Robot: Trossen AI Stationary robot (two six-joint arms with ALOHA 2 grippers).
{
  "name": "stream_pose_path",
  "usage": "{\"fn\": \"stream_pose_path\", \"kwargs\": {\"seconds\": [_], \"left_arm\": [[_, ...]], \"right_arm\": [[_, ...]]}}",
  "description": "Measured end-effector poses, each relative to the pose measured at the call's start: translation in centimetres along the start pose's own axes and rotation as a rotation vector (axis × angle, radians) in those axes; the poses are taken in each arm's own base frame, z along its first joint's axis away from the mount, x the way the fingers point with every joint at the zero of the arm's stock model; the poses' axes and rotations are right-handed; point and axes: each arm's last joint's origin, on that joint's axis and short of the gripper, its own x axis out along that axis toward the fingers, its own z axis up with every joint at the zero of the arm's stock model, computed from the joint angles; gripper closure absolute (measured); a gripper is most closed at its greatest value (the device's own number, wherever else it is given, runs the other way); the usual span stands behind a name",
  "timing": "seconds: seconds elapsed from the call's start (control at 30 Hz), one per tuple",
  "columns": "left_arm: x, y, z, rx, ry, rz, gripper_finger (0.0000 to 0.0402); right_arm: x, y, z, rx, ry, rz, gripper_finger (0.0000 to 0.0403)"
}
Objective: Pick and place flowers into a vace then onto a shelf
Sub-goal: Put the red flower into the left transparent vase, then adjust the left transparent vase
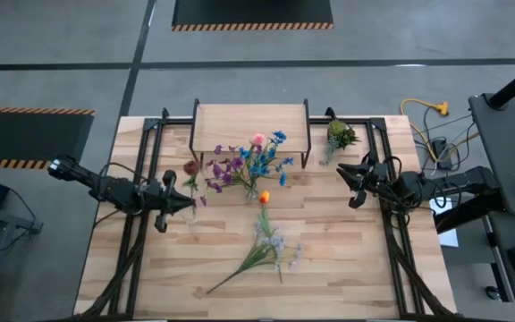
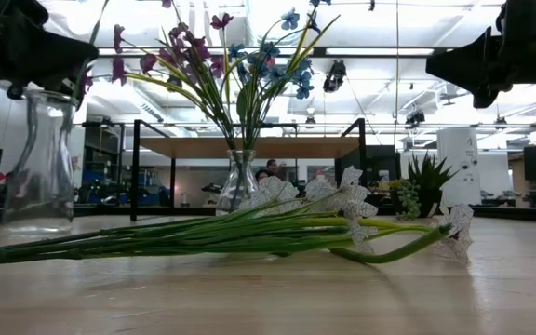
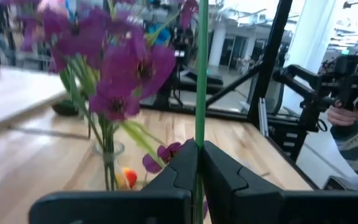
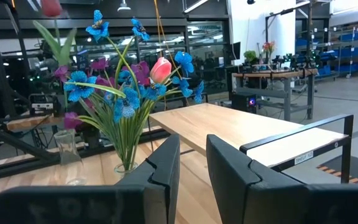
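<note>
My left gripper point(image 1: 189, 203) is shut on a dark red flower point(image 1: 190, 167), over an empty glass vase point(image 2: 40, 167) at the table's left. Whether the stem's lower end is inside the vase is hidden. A second glass vase point(image 2: 239, 186) holds purple, blue and pink flowers point(image 1: 253, 161) in front of the shelf point(image 1: 250, 125). Whitish flowers point(image 1: 262, 252) lie flat on the table's near middle. An orange flower head point(image 1: 263, 197) lies by the filled vase. My right gripper point(image 1: 349, 184) is open and empty at the table's right, level with the filled vase. My left gripper pinches the dark red flower's green stem point(image 3: 199, 134) between its two fingers. The fingers point(image 3: 179, 171) come level from the table's left and lie across the stem. The stem stands about upright, the head above the fingers point(image 4: 51, 7).
A short leafy sprig point(image 1: 338, 136) stands by the shelf's right end. Black frame rails point(image 1: 387, 224) run along both table sides. A person's hand and sleeve point(image 3: 353, 134) show beyond the table's right side. Bare wood point(image 1: 347, 268) lies at the near right.
</note>
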Motion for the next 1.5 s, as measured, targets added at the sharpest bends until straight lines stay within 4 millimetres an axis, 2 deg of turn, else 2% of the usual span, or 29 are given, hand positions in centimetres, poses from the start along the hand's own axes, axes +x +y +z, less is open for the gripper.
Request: {"fn": "stream_pose_path", "kwargs": {"seconds": [0.73,0.87,1.1,1.27,1.5], "left_arm": [[0.0,0.0,-1.3,0.003,0.085,-0.065,0.0398],[0.0,0.0,-1.2,0.002,0.081,-0.065,0.0372],[0.0,0.0,-1.0,-0.003,0.060,-0.037,0.0286],[-0.1,-0.1,0.2,-0.007,-0.021,-0.050,0.0246],[-1.0,-0.5,4.9,0.035,-0.093,-0.066,0.0238]], "right_arm": [[0.0,0.0,0.0,-0.001,0.001,0.000,0.0330],[0.0,0.0,0.0,0.000,0.001,0.000,0.0330],[0.0,0.0,0.0,0.000,0.001,0.001,0.0330],[0.0,0.0,0.0,-0.001,0.001,0.001,0.0330],[0.0,0.0,0.0,0.003,0.001,0.001,0.0330]]}}
